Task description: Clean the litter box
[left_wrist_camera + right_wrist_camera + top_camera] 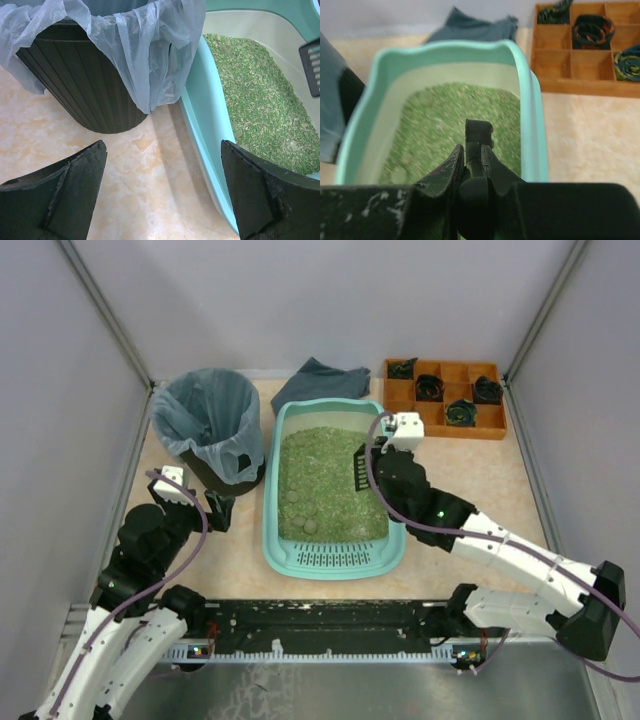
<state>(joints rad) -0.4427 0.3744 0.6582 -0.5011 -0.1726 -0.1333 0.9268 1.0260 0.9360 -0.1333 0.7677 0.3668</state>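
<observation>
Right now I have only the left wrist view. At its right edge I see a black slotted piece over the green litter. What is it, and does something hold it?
Observer: It is a black scoop; the right gripper is shut on its handle.
Operator: Are there clumps in the litter?
Observer: Yes, pale round clumps lie in the near left part of the litter box, by the slotted grille.
Operator: What is behind the box?
Observer: A grey cloth, and to its right an orange compartment tray.
</observation>
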